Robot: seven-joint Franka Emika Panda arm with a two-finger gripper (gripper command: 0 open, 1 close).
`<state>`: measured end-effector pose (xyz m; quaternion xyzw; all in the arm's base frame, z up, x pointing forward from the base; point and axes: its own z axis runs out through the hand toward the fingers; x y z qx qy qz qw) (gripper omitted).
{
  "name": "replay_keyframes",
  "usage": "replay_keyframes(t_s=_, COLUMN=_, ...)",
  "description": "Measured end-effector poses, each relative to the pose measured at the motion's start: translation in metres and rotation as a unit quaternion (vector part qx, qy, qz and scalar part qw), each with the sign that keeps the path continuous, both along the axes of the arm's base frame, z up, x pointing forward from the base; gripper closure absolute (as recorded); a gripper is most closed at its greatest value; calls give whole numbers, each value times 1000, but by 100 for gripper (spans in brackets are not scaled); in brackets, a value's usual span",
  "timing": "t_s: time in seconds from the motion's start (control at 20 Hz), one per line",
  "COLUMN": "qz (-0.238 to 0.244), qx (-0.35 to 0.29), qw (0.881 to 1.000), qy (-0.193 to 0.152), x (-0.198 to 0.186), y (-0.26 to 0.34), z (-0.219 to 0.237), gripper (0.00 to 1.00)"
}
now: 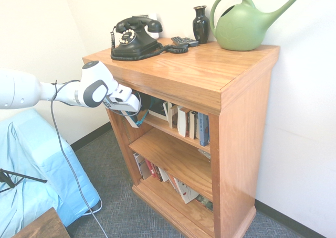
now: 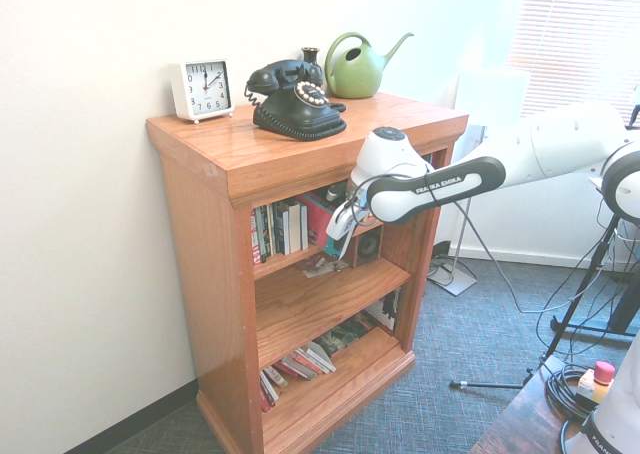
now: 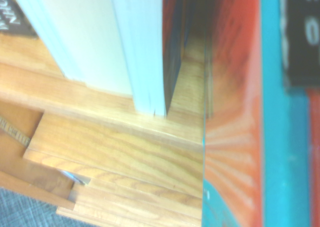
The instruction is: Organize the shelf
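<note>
The shelf [image 1: 231, 122] is an orange-brown wooden bookcase with three inner tiers; its side also shows in the second exterior view [image 2: 210, 274]. My gripper [image 1: 137, 115] reaches into the left end of the top tier, right under the overhanging top, and is seen from the other side as well [image 2: 338, 242]. It is against a leaning red and teal book [image 2: 320, 214]. That book [image 3: 235, 112] fills one side of the wrist view, beside an upright pale book [image 3: 140, 47] on the tier board [image 3: 115, 147]. A row of upright books [image 1: 189, 123] stands further along this tier.
On top stand a black rotary phone [image 1: 135, 38], a dark vase [image 1: 200, 24], a green watering can [image 1: 244, 25], a remote [image 1: 184, 41] and a white clock [image 2: 202, 89]. Books lean in the bottom tier [image 1: 181, 188]. A light blue covered piece of furniture [image 1: 31, 164] stands close by.
</note>
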<state>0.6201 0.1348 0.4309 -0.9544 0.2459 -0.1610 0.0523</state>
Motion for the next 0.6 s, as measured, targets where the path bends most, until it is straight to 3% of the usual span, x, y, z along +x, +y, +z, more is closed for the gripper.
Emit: replay_keyframes(t_s=0.6, qz=5, qx=-4, qw=1000, qy=-2, x=-8, y=7, z=0, gripper=0)
